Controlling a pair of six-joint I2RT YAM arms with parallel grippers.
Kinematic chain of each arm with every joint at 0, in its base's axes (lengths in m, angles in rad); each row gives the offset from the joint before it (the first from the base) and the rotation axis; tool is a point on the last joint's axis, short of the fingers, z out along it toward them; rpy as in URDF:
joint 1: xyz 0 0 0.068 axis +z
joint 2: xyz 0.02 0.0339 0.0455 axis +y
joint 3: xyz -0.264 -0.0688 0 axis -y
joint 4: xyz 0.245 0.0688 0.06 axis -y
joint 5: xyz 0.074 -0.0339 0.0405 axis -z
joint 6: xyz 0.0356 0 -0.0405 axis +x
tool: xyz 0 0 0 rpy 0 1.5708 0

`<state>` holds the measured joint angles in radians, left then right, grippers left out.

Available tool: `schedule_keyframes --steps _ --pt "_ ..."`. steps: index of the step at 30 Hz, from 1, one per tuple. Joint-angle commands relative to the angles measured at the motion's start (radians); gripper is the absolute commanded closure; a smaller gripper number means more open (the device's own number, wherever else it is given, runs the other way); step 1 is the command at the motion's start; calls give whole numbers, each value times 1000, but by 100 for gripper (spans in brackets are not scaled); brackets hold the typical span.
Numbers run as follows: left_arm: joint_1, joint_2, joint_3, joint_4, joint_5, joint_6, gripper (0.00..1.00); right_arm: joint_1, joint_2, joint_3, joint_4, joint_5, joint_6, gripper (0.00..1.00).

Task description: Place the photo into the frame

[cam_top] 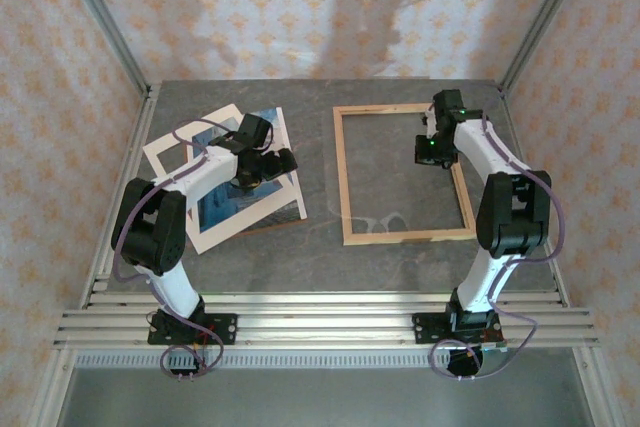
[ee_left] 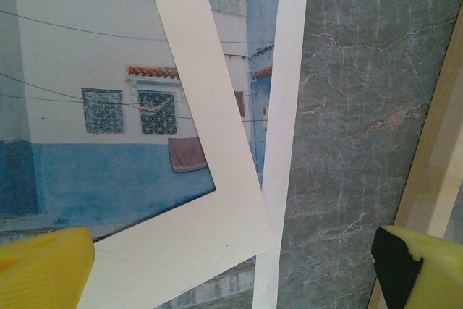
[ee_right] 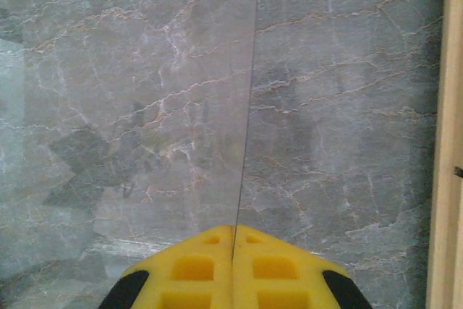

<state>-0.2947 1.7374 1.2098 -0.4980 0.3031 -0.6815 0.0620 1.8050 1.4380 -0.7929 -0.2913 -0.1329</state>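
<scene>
overhead, the frame (cam_top: 405, 175) lies flat on the grey marbled worktop (cam_top: 320, 252), right of centre, with a glint of clear pane just inside its near rail. well to its left the photo (cam_top: 215, 209) lies face up, and a cream-white mat (cam_top: 160, 157) sits askew on top of it, so the white building and blue wall show through the mat's window. the left jaws hang above this pile, spread as wide as they go and holding nothing; in the left wrist view one yellow fingertip (ee_left: 43, 269) sits over the mat's lower edge and the other over the frame's pale wooden side, with the mat's corner, a strip of photo and bare worktop between them. the right jaws are over the right part of the frame and fully closed, yellow fingertips (ee_right: 195, 269) pressed together. a thin dark line runs away from their seam along the pane's edge. whether they pinch anything there, i cannot tell.
</scene>
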Motion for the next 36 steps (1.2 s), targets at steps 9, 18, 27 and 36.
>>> schedule_keyframes --steps 9,18,27,36 --pt "-1 -14 -12 -9 4 -10 0 -5 4 72 -71 64 -67 100" --pt "-1 -7 -2 -10 8 -10 0 -10 15 102 -111 88 -94 100" --pt "-2 -8 -3 -12 10 -10 0 -38 -11 87 -105 86 -82 100" --pt "-7 -2 -1 -7 15 -13 0 -41 -18 94 -121 93 -100 100"
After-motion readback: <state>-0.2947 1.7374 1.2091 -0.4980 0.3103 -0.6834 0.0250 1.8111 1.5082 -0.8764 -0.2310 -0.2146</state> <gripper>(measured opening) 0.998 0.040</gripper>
